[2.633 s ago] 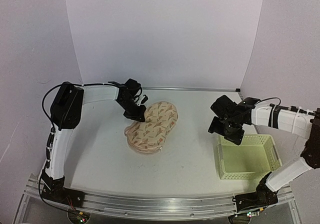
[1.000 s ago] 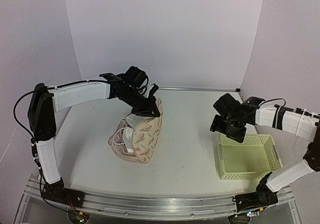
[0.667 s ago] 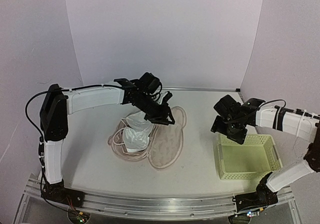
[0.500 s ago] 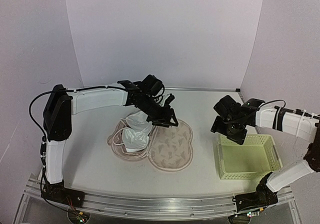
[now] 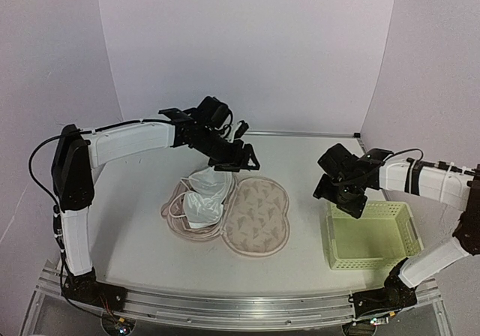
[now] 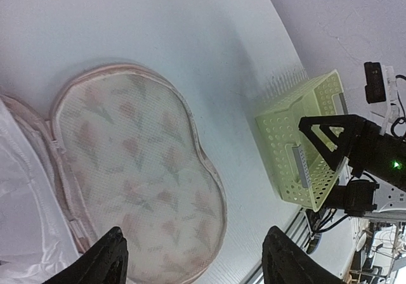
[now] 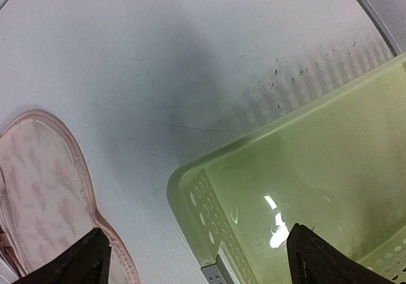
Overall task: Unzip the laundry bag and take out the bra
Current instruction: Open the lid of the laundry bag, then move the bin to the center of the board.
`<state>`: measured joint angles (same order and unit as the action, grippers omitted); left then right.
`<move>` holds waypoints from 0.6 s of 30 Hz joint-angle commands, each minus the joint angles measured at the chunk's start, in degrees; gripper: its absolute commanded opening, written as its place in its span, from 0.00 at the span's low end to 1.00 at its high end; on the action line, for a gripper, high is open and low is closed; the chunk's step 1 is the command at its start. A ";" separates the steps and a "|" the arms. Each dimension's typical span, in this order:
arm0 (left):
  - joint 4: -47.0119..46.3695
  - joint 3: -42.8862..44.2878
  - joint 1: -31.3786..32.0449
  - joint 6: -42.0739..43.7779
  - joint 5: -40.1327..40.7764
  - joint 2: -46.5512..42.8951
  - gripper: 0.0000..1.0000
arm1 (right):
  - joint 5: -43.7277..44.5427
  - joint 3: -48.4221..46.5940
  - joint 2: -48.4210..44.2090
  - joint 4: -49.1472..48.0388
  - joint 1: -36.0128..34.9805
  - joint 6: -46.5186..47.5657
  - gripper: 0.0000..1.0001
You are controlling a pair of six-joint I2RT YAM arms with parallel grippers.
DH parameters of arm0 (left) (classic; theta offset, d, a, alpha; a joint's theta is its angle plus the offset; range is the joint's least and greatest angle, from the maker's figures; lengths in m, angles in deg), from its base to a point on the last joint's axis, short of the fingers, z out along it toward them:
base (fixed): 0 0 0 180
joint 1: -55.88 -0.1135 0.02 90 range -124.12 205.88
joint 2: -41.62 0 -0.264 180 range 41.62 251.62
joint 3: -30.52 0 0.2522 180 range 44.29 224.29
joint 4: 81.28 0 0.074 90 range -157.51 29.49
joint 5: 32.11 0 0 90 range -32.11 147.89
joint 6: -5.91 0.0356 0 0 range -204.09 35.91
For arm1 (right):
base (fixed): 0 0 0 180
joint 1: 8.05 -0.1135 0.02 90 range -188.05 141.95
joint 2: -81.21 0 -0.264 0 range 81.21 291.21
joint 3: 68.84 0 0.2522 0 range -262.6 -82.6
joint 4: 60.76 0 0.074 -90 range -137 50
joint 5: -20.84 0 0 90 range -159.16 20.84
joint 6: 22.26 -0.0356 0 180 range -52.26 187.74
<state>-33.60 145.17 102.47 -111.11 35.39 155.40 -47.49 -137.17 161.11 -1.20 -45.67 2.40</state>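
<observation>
The laundry bag (image 5: 261,217) lies unzipped and spread flat in mid-table, its printed flap (image 6: 139,170) folded out to the right. The bra (image 5: 204,203) rests pale and crumpled on the bag's left half, with thin pink straps looping round it; its edge (image 6: 19,201) shows in the left wrist view. My left gripper (image 5: 238,160) hovers open above the bag's far edge, holding nothing (image 6: 196,262). My right gripper (image 5: 339,196) hangs open over the basket's far-left corner, well right of the bag.
A pale yellow-green lattice basket (image 5: 375,238) stands at the right, also in the left wrist view (image 6: 304,144) and under the right fingers (image 7: 304,170). The bag's flap edge (image 7: 44,182) shows at that view's left. Walls close in behind and on both sides.
My left gripper swung the bag's top flap over to the right, let it go and opened, then drew back up and left. The bra now lies uncovered. The right arm barely moved.
</observation>
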 commanded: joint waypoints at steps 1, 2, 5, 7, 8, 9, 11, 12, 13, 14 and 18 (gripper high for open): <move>-1.57 -2.73 -2.21 1.54 3.11 -7.00 0.74 | -0.90 -0.28 2.71 -3.32 0.40 -1.99 0.98; -1.57 -3.47 -2.63 1.54 3.50 -7.64 0.74 | -1.11 -0.28 3.40 -3.90 0.44 -2.23 0.98; -1.57 -5.65 -3.86 1.54 3.78 -9.65 0.75 | -1.04 -0.32 4.76 -4.62 0.75 -4.28 0.96; -1.57 -6.92 -4.61 1.85 3.86 -10.84 0.75 | -0.04 0.08 4.99 -4.92 0.95 -7.25 0.94; -1.57 -7.45 -4.92 2.07 3.82 -11.38 0.75 | 0.18 0.40 5.08 -5.00 1.16 -8.77 0.92; -1.57 -7.98 -5.33 2.25 3.73 -11.80 0.75 | 0.42 0.69 5.09 -5.23 1.35 -10.48 0.91; -1.57 -8.99 -5.97 2.60 3.53 -12.73 0.75 | 0.85 1.36 5.39 -5.61 1.64 -14.13 0.91; -1.59 -9.40 -6.24 2.79 3.42 -13.12 0.75 | 0.77 1.58 5.62 -5.90 1.80 -15.98 0.90; -1.57 -9.77 -6.51 3.06 3.32 -13.62 0.75 | 0.83 1.72 5.85 -6.16 1.97 -17.63 0.90; -1.52 -10.08 -6.77 3.34 3.21 -13.81 0.75 | 1.26 1.82 6.11 -6.24 2.09 -19.41 0.89; -1.39 -10.81 -7.28 4.46 2.91 -14.89 0.76 | 3.11 3.20 7.06 -6.23 3.94 -25.60 0.87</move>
<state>-33.49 134.81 95.74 -108.93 38.56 144.60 -47.88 -135.16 167.27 -5.94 -43.51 -13.86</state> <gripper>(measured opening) 0.754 0.876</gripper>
